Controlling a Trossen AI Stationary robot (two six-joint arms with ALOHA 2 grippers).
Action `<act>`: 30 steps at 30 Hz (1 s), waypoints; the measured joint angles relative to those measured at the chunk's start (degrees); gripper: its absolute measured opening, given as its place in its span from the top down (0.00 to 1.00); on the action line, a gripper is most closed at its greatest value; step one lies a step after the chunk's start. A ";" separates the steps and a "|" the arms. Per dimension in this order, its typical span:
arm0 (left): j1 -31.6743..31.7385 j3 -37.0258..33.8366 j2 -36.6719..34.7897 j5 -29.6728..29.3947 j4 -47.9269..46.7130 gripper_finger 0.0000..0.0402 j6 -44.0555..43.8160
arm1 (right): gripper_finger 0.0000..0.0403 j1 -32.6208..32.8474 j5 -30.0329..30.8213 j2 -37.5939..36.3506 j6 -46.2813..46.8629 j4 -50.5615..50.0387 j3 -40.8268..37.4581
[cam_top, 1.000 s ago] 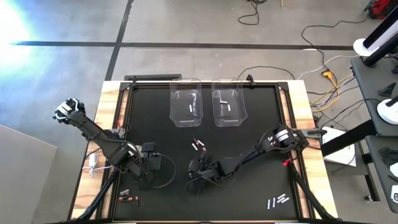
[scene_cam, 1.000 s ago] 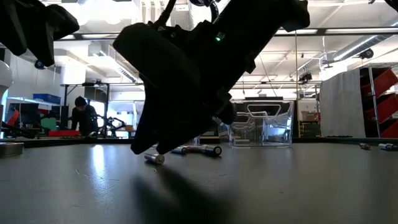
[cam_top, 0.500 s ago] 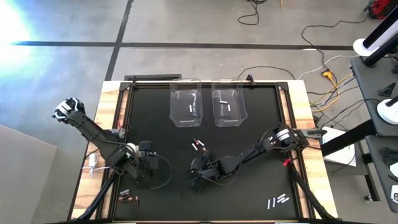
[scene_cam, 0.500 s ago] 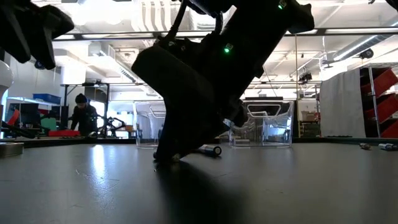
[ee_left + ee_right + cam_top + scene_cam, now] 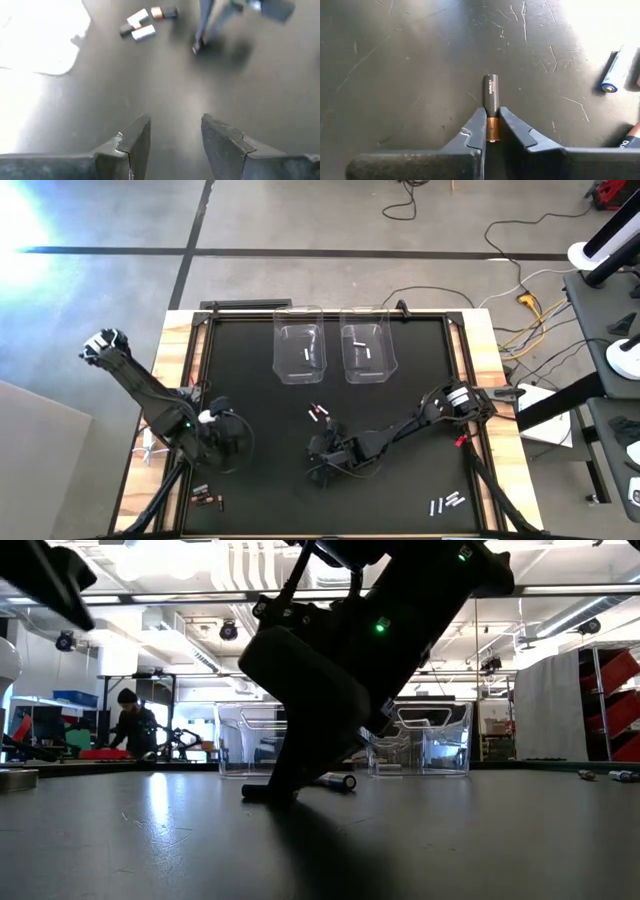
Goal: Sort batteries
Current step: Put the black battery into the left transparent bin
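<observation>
My right gripper [image 5: 491, 115] is down at the black mat [image 5: 400, 480] near the table's middle, shut on a dark battery with a copper end [image 5: 490, 95]. In the high view that gripper [image 5: 322, 467] hides the battery. My left gripper [image 5: 175, 122] hangs open above bare mat toward the table's left [image 5: 232, 442], with nothing between its fingers. A few loose batteries [image 5: 320, 413] lie just beyond the right gripper. More batteries lie near the front left [image 5: 207, 498] and front right [image 5: 447, 502]. My right gripper pinches the battery's copper end [image 5: 491, 131] between its two fingers. The fingers slant down toward the mat and lie along the battery, whose dark end [image 5: 490, 80] sticks out ahead of the fingertips. The battery lies flat on the mat.
Two clear bins [image 5: 300, 350] [image 5: 367, 350] stand at the far edge, each with a pale battery inside. A blue-and-white battery [image 5: 615, 70] lies close to the right gripper. A small red object [image 5: 460, 442] sits by the right rail. Wooden borders frame the mat.
My right gripper has sunk to the mat and shut on the dark battery, which stays lying there. My left gripper has drawn back toward the table's left edge and rolled, still open.
</observation>
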 joint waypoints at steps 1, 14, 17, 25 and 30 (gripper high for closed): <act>0.00 0.00 -0.51 -1.24 -0.05 0.62 -0.14 | 0.92 0.00 -0.11 0.00 -0.61 0.00 -0.02; 0.02 1.76 -6.21 -19.78 1.62 0.62 -3.66 | 0.93 0.00 -0.99 0.15 -5.67 -1.76 1.09; 0.04 3.91 -7.99 -26.28 5.00 0.62 -3.85 | 0.93 -0.24 -1.53 0.28 -8.09 -3.91 3.14; 0.04 12.05 -13.58 -28.92 6.53 0.62 6.84 | 0.93 -3.73 -5.47 0.46 -12.96 -16.34 17.41; 0.11 15.25 -16.68 -30.93 6.41 0.62 14.25 | 0.93 -7.99 -4.84 0.38 -22.98 -20.03 28.26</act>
